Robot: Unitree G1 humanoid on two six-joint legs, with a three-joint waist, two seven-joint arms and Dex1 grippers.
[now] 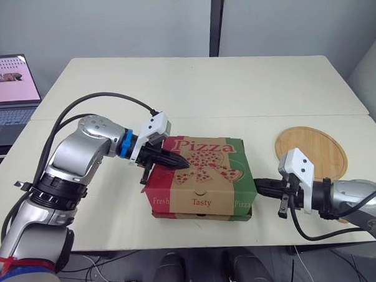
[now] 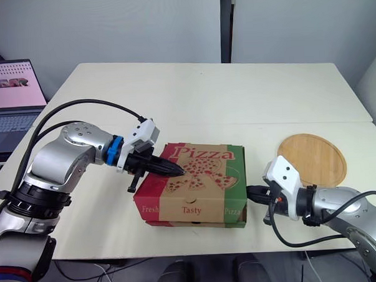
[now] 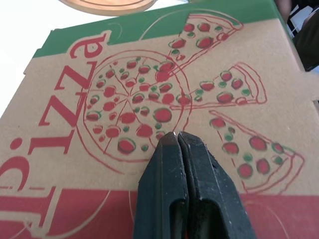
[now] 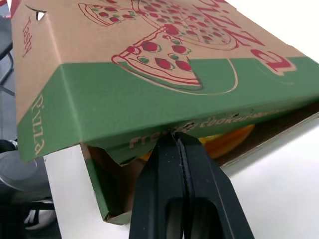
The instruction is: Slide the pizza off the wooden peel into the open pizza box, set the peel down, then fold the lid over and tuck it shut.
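- Cardboard pizza box (image 1: pixel 201 184) sits near the front edge of the desk (image 1: pixel 192 84). Its lid (image 3: pixel 149 89) is folded down over it, printed side up.
- Wooden peel (image 1: pixel 313 149) lies flat and bare on the desk, on the robot's right of the box and apart from it. Unloading and setting the peel down read as done.
- Pizza (image 4: pixel 227 142) is inside the box. A strip of orange-yellow shows through the gap under the lid on the right side.
- Lid is over but not shut. On the right side the green flap (image 4: pixel 149 99) hangs outside the box wall, with an open gap beneath it. Whether the front edge is tucked, I cannot tell.
- Judgement: late in the task. What is left is pushing the flaps in and pressing the lid home.
- Left claw (image 1: pixel 182 161) has its fingers pressed together with nothing between them. The tips rest on top of the lid, on the printed pizza drawing, apparently holding it down.
- Right claw (image 4: pixel 175 135) has its fingers closed on each other and is empty. The tips are at the lower edge of the green flap; touching or just short of it, I cannot say.
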